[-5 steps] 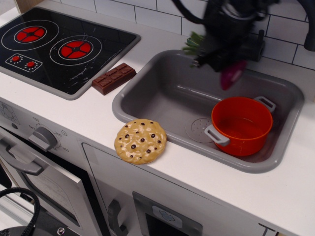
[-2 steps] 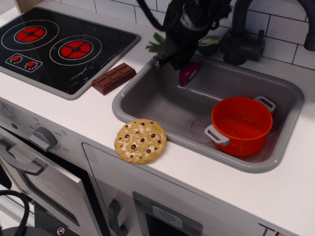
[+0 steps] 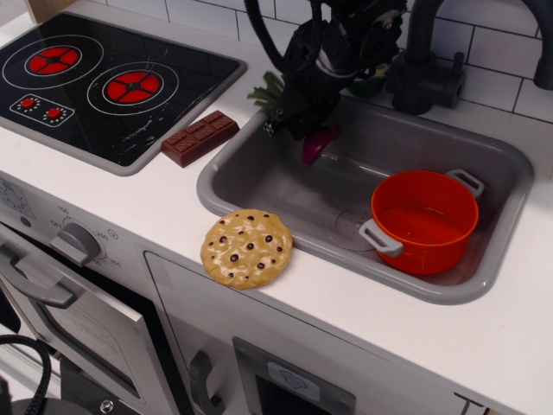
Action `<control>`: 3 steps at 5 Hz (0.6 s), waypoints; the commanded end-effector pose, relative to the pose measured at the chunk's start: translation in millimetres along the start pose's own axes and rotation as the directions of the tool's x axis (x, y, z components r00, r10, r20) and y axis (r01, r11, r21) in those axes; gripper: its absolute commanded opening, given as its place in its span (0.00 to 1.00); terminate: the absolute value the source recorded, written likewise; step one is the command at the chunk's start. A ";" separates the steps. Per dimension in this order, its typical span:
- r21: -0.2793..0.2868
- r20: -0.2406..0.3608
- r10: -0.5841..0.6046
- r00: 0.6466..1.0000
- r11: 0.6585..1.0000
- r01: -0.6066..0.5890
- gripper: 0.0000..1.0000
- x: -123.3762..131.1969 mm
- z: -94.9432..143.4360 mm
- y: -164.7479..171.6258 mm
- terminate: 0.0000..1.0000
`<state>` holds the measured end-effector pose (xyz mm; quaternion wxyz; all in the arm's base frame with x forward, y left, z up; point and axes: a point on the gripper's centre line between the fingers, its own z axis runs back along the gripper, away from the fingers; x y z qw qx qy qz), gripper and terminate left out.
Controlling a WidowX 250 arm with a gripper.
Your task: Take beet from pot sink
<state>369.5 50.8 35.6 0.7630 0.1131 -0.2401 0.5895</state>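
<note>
My gripper [image 3: 298, 117] is shut on the beet [image 3: 318, 143] and holds it above the far left part of the grey sink [image 3: 259, 164]. The magenta bulb hangs below the fingers and the green leaves [image 3: 266, 90] stick out to the left. The orange-red pot [image 3: 423, 220] with two grey handles stands empty at the right of the sink floor, well apart from the gripper. The drain circle [image 3: 348, 226] shows just left of the pot.
A chocolate bar [image 3: 200, 137] lies on the counter between the stove top [image 3: 104, 78] and the sink. A chocolate-chip cookie [image 3: 246, 248] lies at the sink's front left corner. The dark tap [image 3: 423, 60] stands behind the sink, with a green toy [image 3: 370, 82] partly hidden behind the arm.
My gripper has carried the beet leftward from above the pot to the far left of the sink, and it has come down a little. The pot has not moved.
</note>
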 end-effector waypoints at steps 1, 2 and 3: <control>-0.065 -0.036 0.034 0.999 0.997 -0.036 1.00 22.0 29.5 -7.1 0.00; -0.065 -0.036 0.034 0.999 0.997 -0.036 1.00 22.0 29.5 -7.1 0.00; -0.065 -0.036 0.034 0.999 0.997 -0.036 1.00 22.0 29.5 -7.1 1.00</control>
